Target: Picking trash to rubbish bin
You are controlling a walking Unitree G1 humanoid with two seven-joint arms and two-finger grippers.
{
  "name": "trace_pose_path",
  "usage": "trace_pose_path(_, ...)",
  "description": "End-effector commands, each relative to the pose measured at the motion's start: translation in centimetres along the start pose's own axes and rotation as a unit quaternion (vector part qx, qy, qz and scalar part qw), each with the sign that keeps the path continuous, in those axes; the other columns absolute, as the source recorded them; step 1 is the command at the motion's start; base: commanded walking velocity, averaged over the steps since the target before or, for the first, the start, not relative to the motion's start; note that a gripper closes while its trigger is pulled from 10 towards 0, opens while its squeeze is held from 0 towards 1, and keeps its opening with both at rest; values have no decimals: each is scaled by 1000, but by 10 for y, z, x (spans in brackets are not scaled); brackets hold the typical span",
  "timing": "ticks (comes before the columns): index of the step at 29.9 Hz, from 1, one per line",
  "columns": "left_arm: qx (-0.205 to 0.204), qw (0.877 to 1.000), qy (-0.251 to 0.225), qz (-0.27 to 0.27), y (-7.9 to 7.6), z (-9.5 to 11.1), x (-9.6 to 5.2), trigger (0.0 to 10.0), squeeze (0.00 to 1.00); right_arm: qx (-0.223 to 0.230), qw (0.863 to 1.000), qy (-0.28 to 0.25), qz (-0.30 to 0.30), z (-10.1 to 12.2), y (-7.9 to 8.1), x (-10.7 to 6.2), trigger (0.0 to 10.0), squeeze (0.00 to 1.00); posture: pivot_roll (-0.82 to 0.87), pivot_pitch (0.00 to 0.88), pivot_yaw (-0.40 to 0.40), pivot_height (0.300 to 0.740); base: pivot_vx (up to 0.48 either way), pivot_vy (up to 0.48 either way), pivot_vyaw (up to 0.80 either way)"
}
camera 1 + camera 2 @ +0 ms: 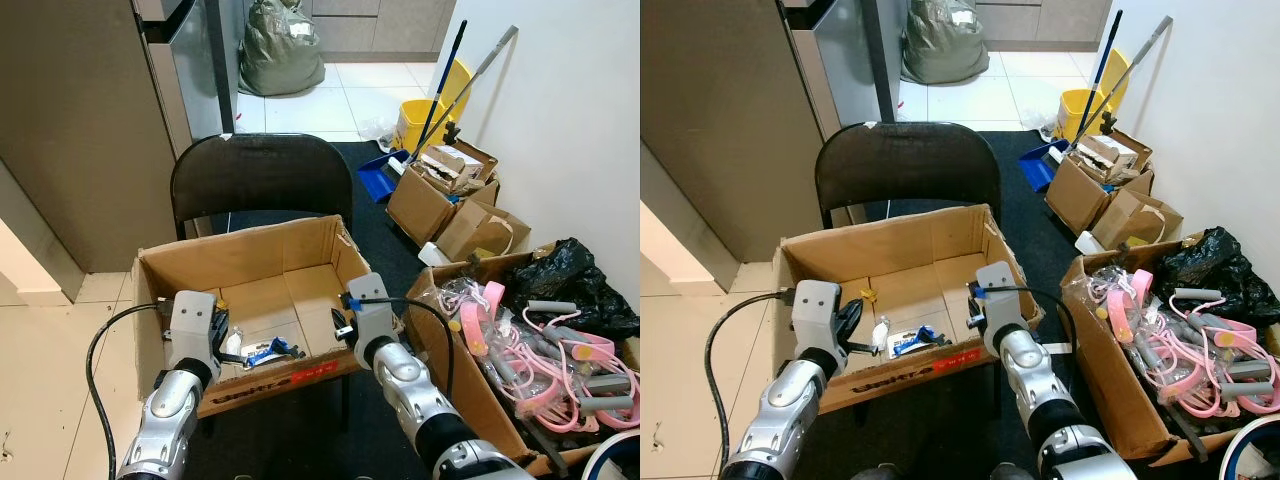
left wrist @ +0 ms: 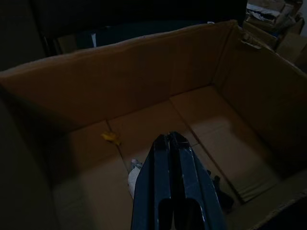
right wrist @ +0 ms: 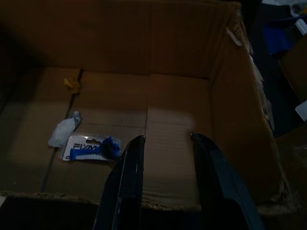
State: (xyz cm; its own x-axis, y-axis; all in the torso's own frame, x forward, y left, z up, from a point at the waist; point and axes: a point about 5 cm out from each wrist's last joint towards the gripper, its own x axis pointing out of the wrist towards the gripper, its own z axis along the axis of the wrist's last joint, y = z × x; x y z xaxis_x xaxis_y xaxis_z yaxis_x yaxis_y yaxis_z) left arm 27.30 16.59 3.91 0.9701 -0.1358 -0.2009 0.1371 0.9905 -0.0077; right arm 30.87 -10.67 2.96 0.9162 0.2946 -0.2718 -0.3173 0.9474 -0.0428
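Right wrist view: the right pincer (image 3: 165, 143) is held over the near edge of the cardboard box (image 1: 180, 262), its two fingers spread apart with nothing between them. The left pincer (image 2: 171, 143) is poised inside the same box with its fingers pressed together and empty.

On the box floor, near the front wall, a blue packet (image 3: 91, 148) is seen beside a crumpled white scrap (image 3: 63, 130); a small yellow scrap (image 3: 72, 84) lies toward the back wall.

The box rests on a black chair (image 1: 262, 170) and its front wall sags — a downward push could tip or slide it off the seat. The flat packet may slip from the fingers, and both arms could collide inside the box.
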Motion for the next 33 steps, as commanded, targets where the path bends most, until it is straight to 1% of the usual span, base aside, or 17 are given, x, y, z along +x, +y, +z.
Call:
trace_pose_path(1,23,999,17,21,5,-6,-2,10000,0,12,1000,-8,-6,-2,-2,-3,10000,0,82,82,2,740,0,0,0)
trace_pose_path(3,19,999,27,37,8,-9,-1,10000,0,13,1000,-11,-9,-4,-2,-6,10000,0,78,83,3,740,0,0,0)
trace_pose_path(4,11,999,34,41,8,-11,-1,10000,0,6,1000,-9,-13,-9,-3,-9,10000,0,77,82,3,740,0,0,0)
trace_pose_path(9,17,999,30,33,6,-11,-1,10000,0,10,1000,-4,-16,-14,-5,-13,10000,0,77,83,4,740,0,0,0)
trace_pose_path(18,19,999,32,38,4,-12,0,10000,0,12,1000,4,-24,-19,-7,-16,10000,0,71,86,4,740,0,0,0)
trace_pose_path(33,30,999,25,25,-1,-9,4,10000,0,22,999,-6,-29,-15,-10,-17,10000,0,67,84,5,740,0,0,-761)
